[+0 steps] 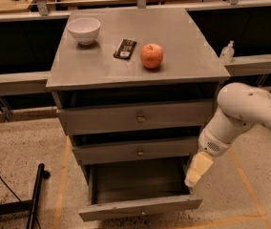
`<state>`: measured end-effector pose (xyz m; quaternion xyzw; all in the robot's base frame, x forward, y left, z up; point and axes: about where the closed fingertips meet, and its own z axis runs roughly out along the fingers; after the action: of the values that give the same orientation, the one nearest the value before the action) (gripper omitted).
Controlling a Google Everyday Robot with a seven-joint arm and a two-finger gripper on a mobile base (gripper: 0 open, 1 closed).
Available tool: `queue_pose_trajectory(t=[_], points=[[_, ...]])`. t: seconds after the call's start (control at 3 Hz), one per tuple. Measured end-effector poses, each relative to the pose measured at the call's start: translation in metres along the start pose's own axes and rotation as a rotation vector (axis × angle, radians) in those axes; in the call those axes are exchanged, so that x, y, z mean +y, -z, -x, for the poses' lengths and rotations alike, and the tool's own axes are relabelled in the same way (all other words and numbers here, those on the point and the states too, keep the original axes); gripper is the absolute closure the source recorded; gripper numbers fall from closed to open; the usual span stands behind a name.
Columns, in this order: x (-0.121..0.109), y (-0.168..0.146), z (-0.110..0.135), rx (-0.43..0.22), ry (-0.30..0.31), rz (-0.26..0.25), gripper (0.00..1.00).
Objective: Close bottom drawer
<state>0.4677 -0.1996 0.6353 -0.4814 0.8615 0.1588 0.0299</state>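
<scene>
The grey cabinet [140, 75] has three drawers. The bottom drawer [140, 207] is pulled far out, its slim front panel near the lower edge of the view and its inside bare. The middle drawer [138, 151] and top drawer [138, 117] stand slightly out. My gripper [196, 170] hangs at the end of the white arm [245, 113], beside the right side of the open bottom drawer, a little above and behind its front panel's right corner.
On the cabinet top are a white bowl [84, 30], a dark flat packet [125, 48] and a red apple [152, 56]. A black stand leg [34, 199] lies on the floor at the left. A sanitiser bottle [226, 52] stands on the rail at the right.
</scene>
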Motion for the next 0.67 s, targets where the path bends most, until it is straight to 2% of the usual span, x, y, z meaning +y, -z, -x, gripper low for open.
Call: queue_pose_trajectory(t=[0.33, 0.67], points=[[-0.005, -0.087, -0.018, -0.068, -0.055, 0.086, 0.00], [-0.016, -0.112, -0.015, -0.106, -0.074, 0.073, 0.00]])
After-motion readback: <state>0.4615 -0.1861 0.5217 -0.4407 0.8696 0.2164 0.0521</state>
